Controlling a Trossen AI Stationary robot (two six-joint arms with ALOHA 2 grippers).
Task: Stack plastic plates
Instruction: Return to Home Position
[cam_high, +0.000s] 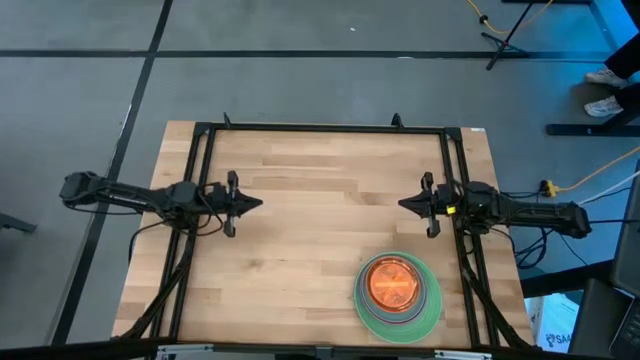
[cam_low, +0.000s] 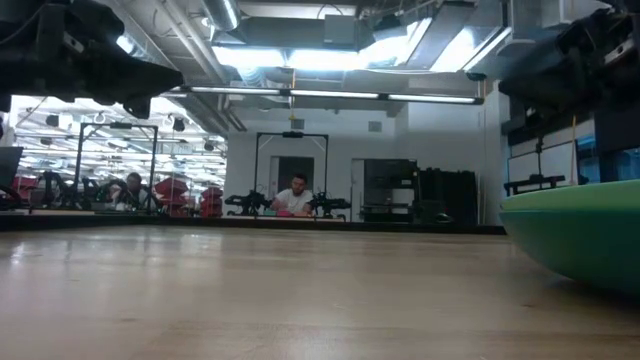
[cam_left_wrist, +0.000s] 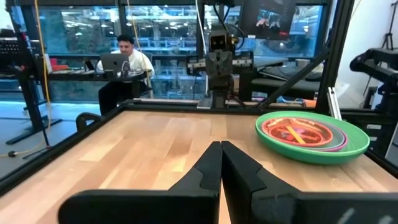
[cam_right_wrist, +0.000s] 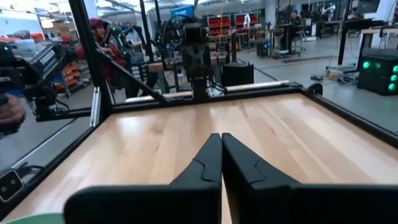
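Note:
The plastic plates (cam_high: 399, 290) sit nested in one stack near the table's near right corner: a large green plate at the bottom, greyish and magenta rims inside it, an orange plate on top. The stack (cam_left_wrist: 312, 133) also shows in the left wrist view, and its green rim (cam_low: 580, 232) in the low view. My left gripper (cam_high: 256, 203) hovers shut over the table's left half, pointing right. My right gripper (cam_high: 404, 204) hovers shut over the right half, pointing left, just beyond the stack's far side. Neither touches a plate.
The bare wooden table (cam_high: 310, 230) spreads between the two grippers and left of the stack. A black frame (cam_high: 320, 128) edges the table. People sit at desks in the room behind (cam_low: 293, 197); a person stands beyond the table edge (cam_right_wrist: 99, 37).

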